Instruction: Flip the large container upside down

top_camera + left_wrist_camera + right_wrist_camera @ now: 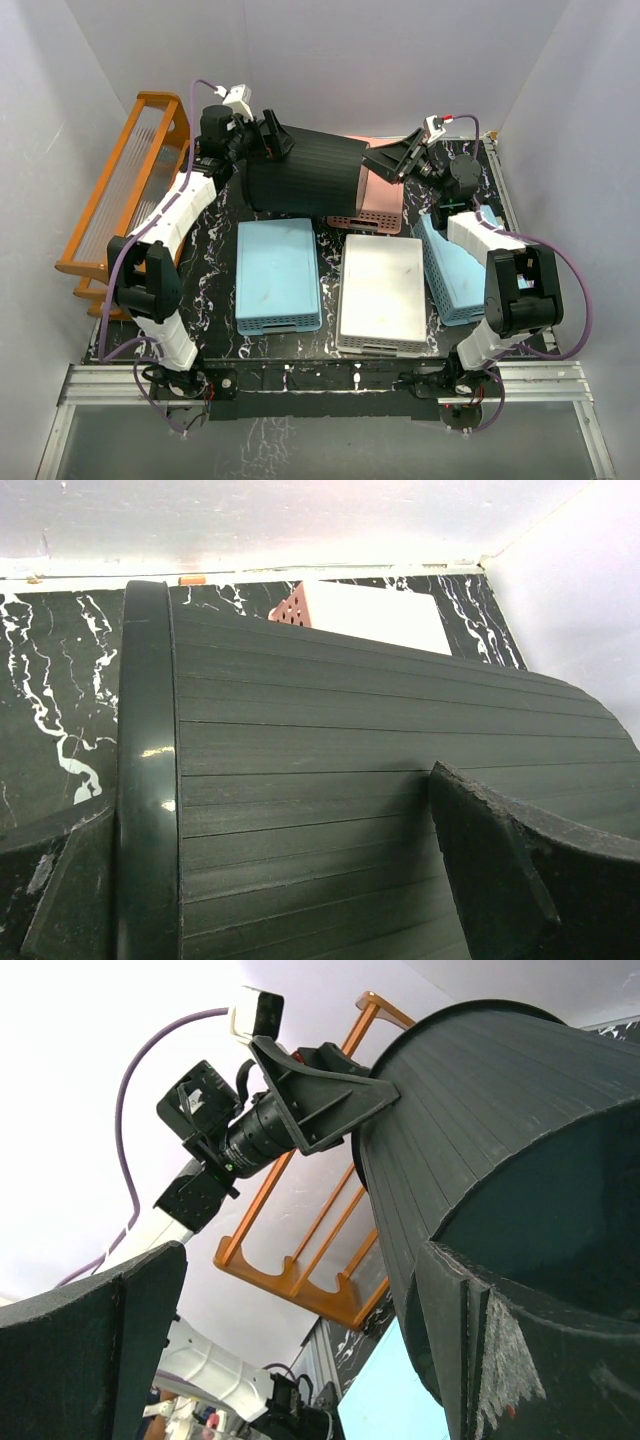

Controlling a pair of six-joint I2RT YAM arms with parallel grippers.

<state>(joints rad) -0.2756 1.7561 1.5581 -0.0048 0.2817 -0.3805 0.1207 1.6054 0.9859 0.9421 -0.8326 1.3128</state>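
Your bin (305, 170) lies sideways at 12 o'clock, half-turned, left end effector (272, 140) and right end effector (393, 158) gaping, holding nothing

White walls (400, 60), black marbled table (215, 280), orange rack (125, 185)

Ribbed matt black plastic bin (305, 170), glossy marbled tabletop (218, 280)

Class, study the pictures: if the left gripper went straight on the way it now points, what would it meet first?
The black bin. Its ribbed side lies right ahead of the left gripper, between its open fingers. It looks very close, though the exact depth is hard to judge.
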